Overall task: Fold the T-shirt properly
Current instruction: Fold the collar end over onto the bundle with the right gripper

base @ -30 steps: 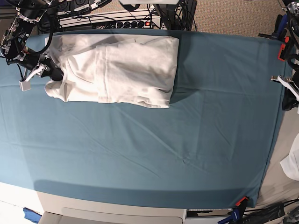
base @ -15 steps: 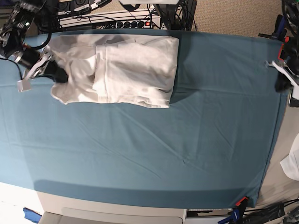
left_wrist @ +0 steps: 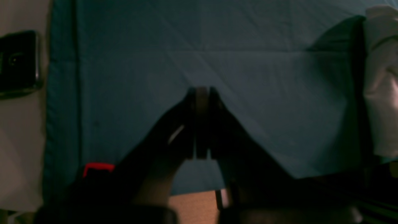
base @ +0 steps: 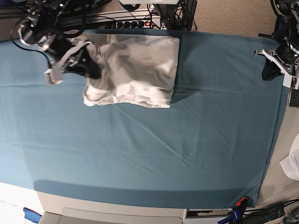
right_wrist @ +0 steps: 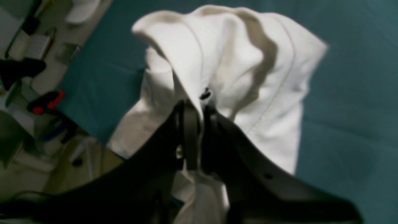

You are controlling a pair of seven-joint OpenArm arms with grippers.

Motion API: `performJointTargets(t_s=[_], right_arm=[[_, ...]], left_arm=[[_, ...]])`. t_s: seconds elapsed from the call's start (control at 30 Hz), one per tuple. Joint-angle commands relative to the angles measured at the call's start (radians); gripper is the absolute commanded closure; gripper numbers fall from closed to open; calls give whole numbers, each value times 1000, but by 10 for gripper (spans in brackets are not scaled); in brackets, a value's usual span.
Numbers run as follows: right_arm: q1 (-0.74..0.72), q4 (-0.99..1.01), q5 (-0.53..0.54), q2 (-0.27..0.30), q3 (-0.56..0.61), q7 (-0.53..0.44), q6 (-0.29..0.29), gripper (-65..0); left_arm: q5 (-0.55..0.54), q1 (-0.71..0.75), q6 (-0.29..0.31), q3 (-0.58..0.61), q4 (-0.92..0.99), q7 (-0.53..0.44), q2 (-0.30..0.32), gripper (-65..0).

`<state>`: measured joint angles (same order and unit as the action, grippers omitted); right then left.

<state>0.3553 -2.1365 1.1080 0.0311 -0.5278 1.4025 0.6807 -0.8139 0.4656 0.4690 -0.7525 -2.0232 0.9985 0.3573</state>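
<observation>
Fingertips of the R gripper are closed w/ a fold of the white T-shirt pinched btwn them; the fabric is bunched up around the grip & hangs down past it. In the base view, the T-shirt is seen on the teal tablecloth, twd the far edge & L of the pic's centre, w/ its gathered end gripped at L & its wider, flatter part spread to the R. The L gripper is shut, its tips together w/ nothing held, over bare cloth, well apart from the shirt.
</observation>
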Motion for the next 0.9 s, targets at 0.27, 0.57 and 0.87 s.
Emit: performJointTargets(t_s=[0.27, 0.57, 0.87], right_arm=[[-9, -19, -243, -57, 296, -188, -29, 0], [-9, -16, -472, -118, 442, -313, -151, 0], [-9, -16, -602, -123, 541, -351, -189, 0]], left_arm=[[-18, 0, 3, -8, -16, -18, 14, 0], [-18, 0, 3, -8, -16, -18, 14, 0], [-18, 0, 3, -8, -16, -18, 14, 0]])
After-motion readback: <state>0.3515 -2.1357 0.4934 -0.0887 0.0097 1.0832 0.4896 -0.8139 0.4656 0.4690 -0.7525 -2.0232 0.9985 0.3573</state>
